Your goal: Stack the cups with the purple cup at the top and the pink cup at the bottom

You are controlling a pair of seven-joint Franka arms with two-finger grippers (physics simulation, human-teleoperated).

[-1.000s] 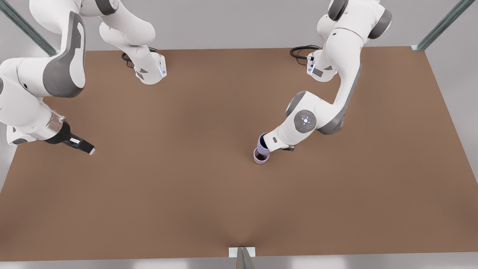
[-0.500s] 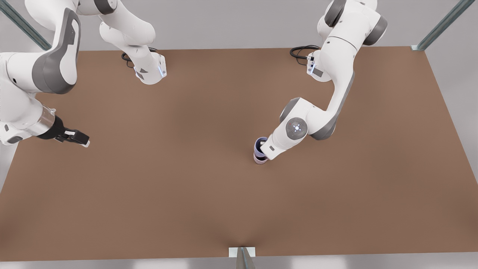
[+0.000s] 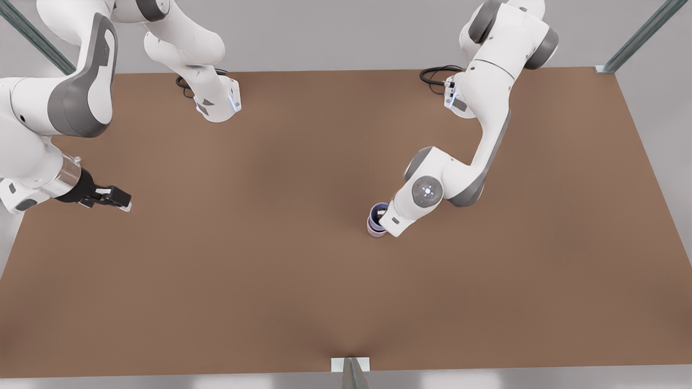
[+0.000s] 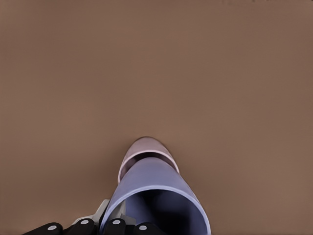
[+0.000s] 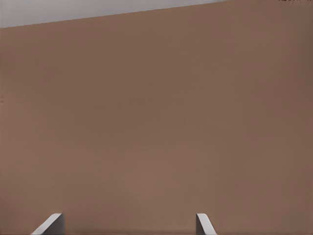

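The purple cup sits nested in the pink cup, which stands on the brown table a little right of centre in the front view. My left gripper comes down from the front view's right and is shut on the purple cup's rim. In the left wrist view the purple cup is close up, with the pink cup showing beyond it and the left gripper at its rim. My right gripper waits open over the table's left edge, its fingertips spread wide.
Both arm bases stand at the table's far edge, with black cables beside them. A metal bracket sits at the middle of the near edge. Metal frame posts rise at the back corners.
The left gripper has lowered the purple cup into the pink cup. The right gripper has pulled back a little toward the front view's left edge.
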